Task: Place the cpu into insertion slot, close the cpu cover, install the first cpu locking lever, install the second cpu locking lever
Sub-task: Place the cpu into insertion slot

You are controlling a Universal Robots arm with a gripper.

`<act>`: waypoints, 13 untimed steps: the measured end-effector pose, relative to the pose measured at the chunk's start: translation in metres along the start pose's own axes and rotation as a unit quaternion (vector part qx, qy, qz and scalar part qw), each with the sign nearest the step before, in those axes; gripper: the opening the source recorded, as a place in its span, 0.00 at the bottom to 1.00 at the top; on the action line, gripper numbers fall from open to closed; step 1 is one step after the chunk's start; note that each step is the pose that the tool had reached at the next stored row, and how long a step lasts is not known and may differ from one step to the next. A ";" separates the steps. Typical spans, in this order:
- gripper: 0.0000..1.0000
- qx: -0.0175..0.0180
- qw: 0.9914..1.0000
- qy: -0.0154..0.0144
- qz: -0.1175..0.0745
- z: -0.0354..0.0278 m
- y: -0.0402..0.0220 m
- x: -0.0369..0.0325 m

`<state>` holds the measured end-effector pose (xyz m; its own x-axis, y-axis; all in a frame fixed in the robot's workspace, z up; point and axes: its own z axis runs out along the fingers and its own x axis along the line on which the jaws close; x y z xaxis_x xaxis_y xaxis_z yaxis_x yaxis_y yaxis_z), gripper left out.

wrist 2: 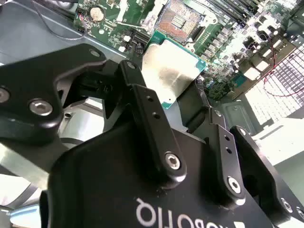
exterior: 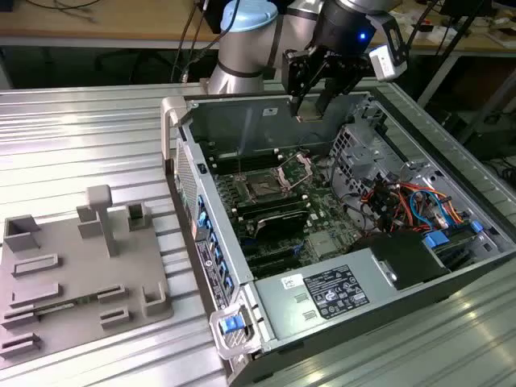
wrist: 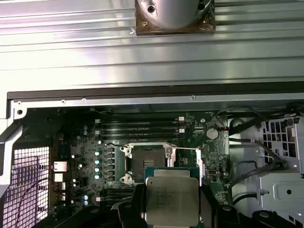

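Observation:
My gripper (exterior: 311,106) hangs over the far wall of the open computer case (exterior: 266,310), shut on the cpu (wrist 2: 168,70). The cpu is a flat square chip with a dull silver top, and the two black fingers (wrist 2: 142,102) clamp its opposite edges. In the first wrist view the cpu (wrist: 172,202) sits just short of the insertion slot (wrist: 146,164), above the board and not touching it. The slot (exterior: 264,188) lies bare and dark on the motherboard. The cpu cover (exterior: 297,168) stands tilted open at the slot's edge on the exterior view's right.
A grey metal drive cage (exterior: 355,157) and bundled orange and blue cables (exterior: 411,205) fill the case on the exterior view's right. The power supply (exterior: 322,294) sits at the near end. A grey fixture tray (exterior: 76,274) lies on the ribbed metal table at the exterior view's left.

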<state>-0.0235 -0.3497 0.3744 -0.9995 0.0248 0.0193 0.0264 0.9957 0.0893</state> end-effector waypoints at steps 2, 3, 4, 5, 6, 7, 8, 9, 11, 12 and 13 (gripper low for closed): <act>0.55 0.000 1.000 0.000 0.000 0.0000 0.0000 0.0000; 0.55 0.000 1.000 0.000 0.000 0.0000 0.0000 0.0000; 0.55 0.000 1.000 0.000 0.000 0.0000 0.0000 0.0000; 0.55 0.000 1.000 0.000 0.000 0.0000 0.0000 0.0000; 0.55 0.000 1.000 0.000 0.000 0.0000 0.0000 0.0000; 0.55 0.000 1.000 0.000 0.000 0.0000 0.0000 0.0000; 0.55 0.000 1.000 0.000 0.000 0.0000 0.0000 0.0000; 0.55 0.000 1.000 0.000 0.000 0.0000 0.0000 0.0000; 0.55 0.000 1.000 0.000 0.001 0.0000 0.0000 0.0001; 0.55 0.000 1.000 -0.001 0.006 0.0000 0.0000 0.0002; 0.55 0.000 1.000 -0.001 0.010 0.0001 0.0000 0.0003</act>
<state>-0.0238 -0.3496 0.3743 -0.9988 0.0444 0.0194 0.0460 0.9949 0.0893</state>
